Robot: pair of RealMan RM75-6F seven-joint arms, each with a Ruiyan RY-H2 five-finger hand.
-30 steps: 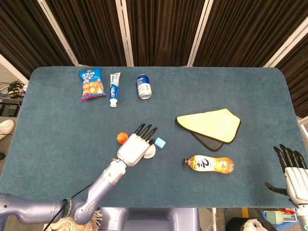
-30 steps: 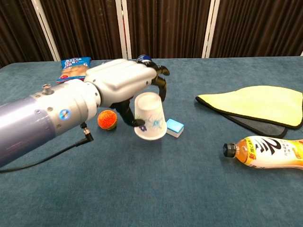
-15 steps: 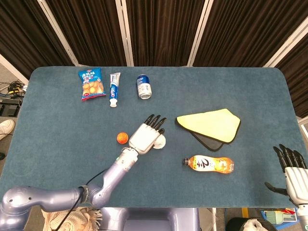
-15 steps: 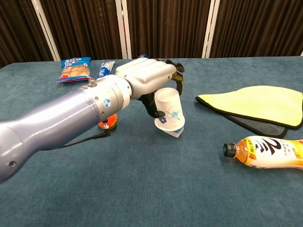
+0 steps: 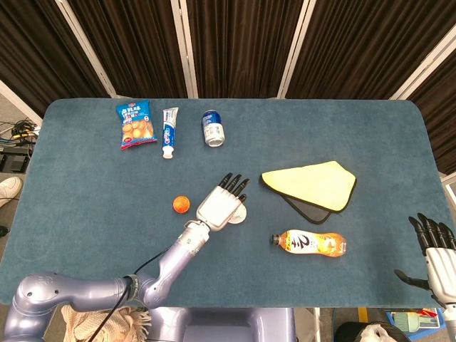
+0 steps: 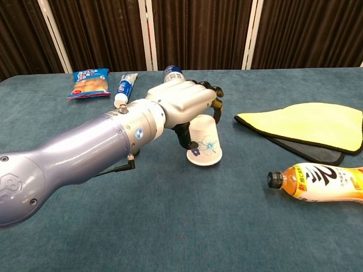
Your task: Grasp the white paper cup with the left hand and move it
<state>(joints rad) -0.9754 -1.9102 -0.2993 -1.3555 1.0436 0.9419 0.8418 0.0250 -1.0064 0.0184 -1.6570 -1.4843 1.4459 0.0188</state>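
The white paper cup (image 6: pixel 204 145), printed with a blue flower, stands upside down near the table's middle, its rim down at the blue cloth. My left hand (image 6: pixel 184 103) grips it from above and from the left, with fingers curled over its top and thumb at its front left side. In the head view the left hand (image 5: pixel 221 203) covers most of the cup (image 5: pixel 240 213). My right hand (image 5: pixel 432 251) hangs off the table's front right corner, fingers spread and holding nothing.
An orange ball (image 5: pixel 181 204) lies just left of the left hand. To the right lie a yellow cloth (image 5: pixel 310 182) on a dark one and an orange drink bottle (image 5: pixel 310 243). A snack bag (image 5: pixel 135 123), toothpaste (image 5: pixel 169 131) and a can (image 5: pixel 213 127) line the back.
The left hand carried the cup to the right, away from the orange ball, and lowered it upside down onto its rim. The small blue block beside it is no longer visible.
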